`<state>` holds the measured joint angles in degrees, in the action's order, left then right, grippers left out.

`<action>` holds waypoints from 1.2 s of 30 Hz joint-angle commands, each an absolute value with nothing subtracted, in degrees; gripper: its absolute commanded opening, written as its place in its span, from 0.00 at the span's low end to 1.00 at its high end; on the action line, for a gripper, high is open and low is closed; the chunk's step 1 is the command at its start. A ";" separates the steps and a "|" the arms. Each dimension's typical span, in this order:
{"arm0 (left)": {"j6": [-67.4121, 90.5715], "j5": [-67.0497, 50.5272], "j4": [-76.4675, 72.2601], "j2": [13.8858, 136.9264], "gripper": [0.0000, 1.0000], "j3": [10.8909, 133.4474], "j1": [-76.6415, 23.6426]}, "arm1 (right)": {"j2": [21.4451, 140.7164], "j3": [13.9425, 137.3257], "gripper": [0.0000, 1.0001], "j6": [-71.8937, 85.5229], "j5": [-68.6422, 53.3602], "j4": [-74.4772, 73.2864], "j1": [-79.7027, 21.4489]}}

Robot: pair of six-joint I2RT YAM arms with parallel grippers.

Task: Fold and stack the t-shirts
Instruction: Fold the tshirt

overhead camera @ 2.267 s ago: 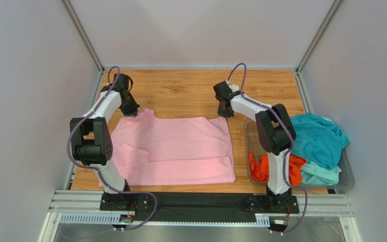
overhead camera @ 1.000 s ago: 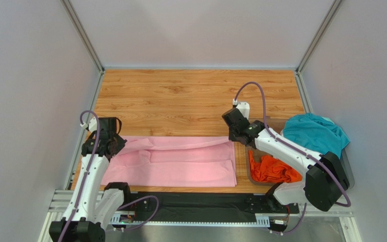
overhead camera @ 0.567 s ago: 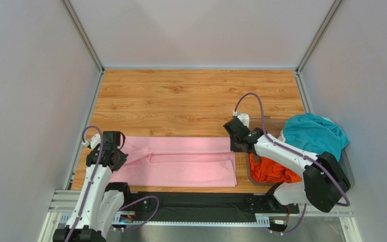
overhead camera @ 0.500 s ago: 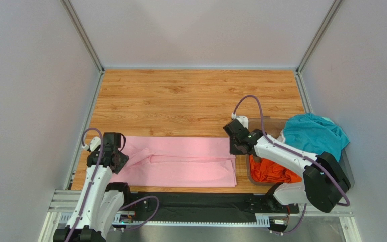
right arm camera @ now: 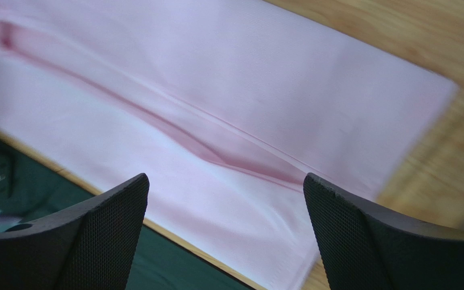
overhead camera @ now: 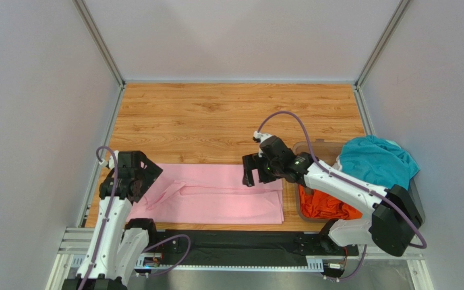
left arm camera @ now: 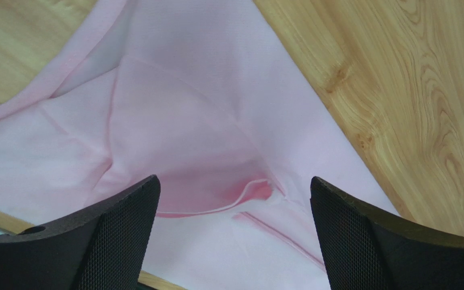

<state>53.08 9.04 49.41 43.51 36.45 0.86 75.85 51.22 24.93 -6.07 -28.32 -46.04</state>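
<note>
A light pink t-shirt (overhead camera: 216, 196) lies folded into a long flat band along the table's near edge. My left gripper (overhead camera: 142, 180) hovers open over its left end, where a sleeve fold bulges up; in the left wrist view the pink t-shirt (left arm camera: 204, 121) fills the space under the left gripper (left arm camera: 233, 181). My right gripper (overhead camera: 258, 175) is open just above the band's far right part, with nothing between its fingers. The right wrist view shows the pink t-shirt (right arm camera: 216, 90) beneath the right gripper (right arm camera: 225, 178). An orange t-shirt (overhead camera: 325, 204) and a teal t-shirt (overhead camera: 376, 162) lie in the bin.
A clear plastic bin (overhead camera: 313, 145) stands at the right edge of the wooden table (overhead camera: 216, 115), behind my right arm. A black mat (overhead camera: 240, 244) and a metal rail run along the near side. Grey walls close in the left, right and back.
Both grippers carried the shirt's far edge toward me, laid it down as a fold and opened. The right gripper then shifted left over the shirt.
</note>
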 commanded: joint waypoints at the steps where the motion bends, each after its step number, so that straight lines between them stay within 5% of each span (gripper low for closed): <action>1: 45.71 -3.67 39.65 53.32 1.00 40.33 3.67 | 83.39 59.66 1.00 17.24 -20.81 -15.75 -49.29; 8: 42.80 -22.40 29.82 75.31 1.00 43.24 13.69 | 104.74 79.06 1.00 8.97 -32.60 -13.71 -55.01; 21: 41.93 -23.64 24.44 85.08 1.00 39.82 17.93 | 131.03 105.54 1.00 3.25 -37.52 -16.96 -60.91; 36: 40.87 -20.13 26.01 83.85 1.00 39.29 18.37 | 119.63 91.24 1.00 0.18 -37.72 -16.00 -67.15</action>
